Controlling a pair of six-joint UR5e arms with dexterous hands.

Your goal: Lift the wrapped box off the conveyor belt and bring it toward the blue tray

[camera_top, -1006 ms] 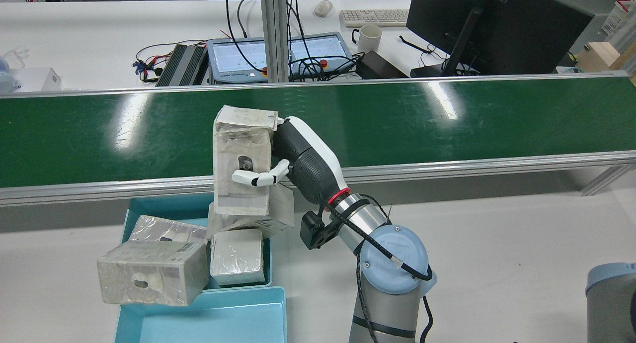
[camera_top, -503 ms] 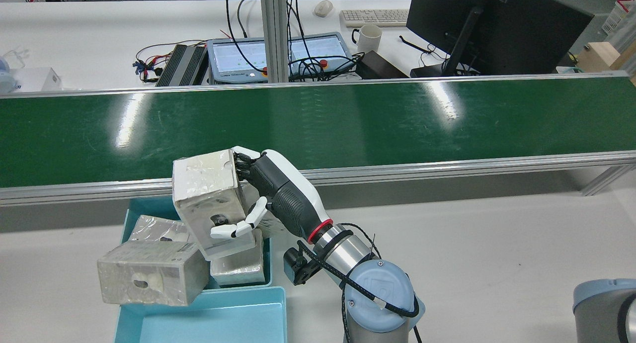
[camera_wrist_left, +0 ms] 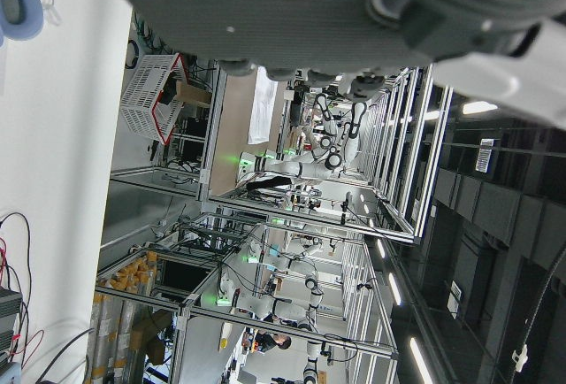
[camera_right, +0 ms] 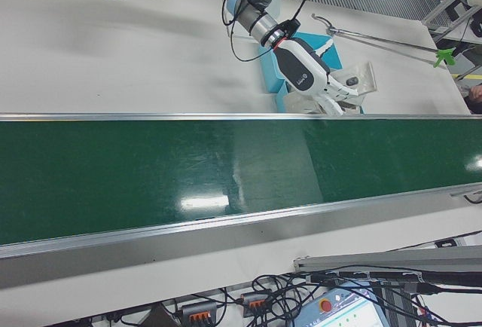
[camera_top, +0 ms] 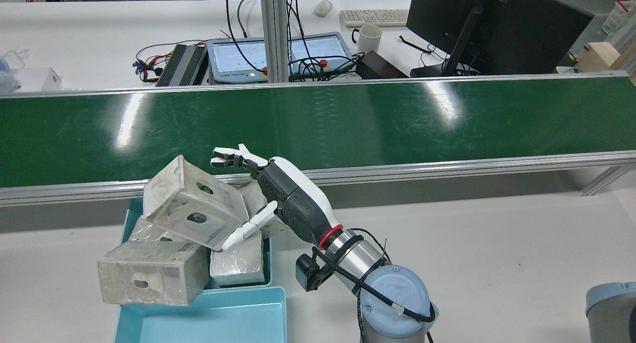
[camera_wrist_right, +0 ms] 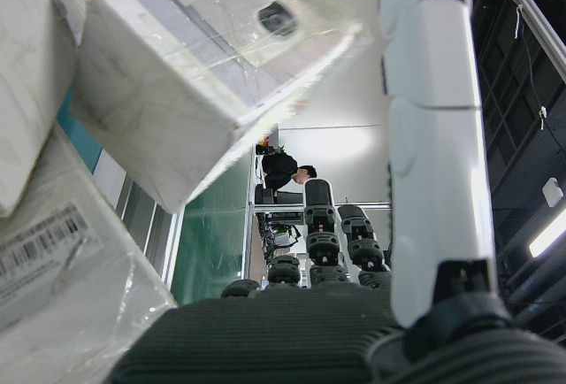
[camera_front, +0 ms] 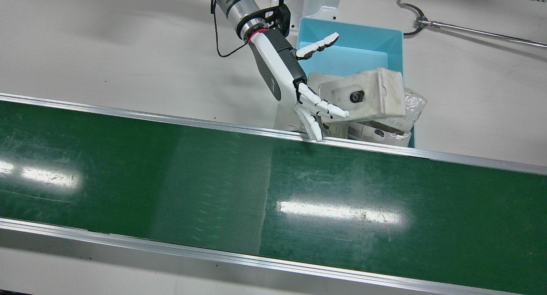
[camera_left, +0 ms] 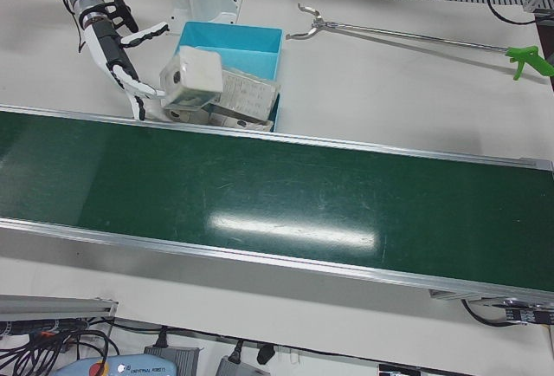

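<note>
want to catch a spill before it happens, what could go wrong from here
1. The wrapped box lies tilted on a pile of other boxes in the blue tray, so it may slide off.
2. The open right hand has fingers at the box's lower edge; pulling away could tip it.
</note>
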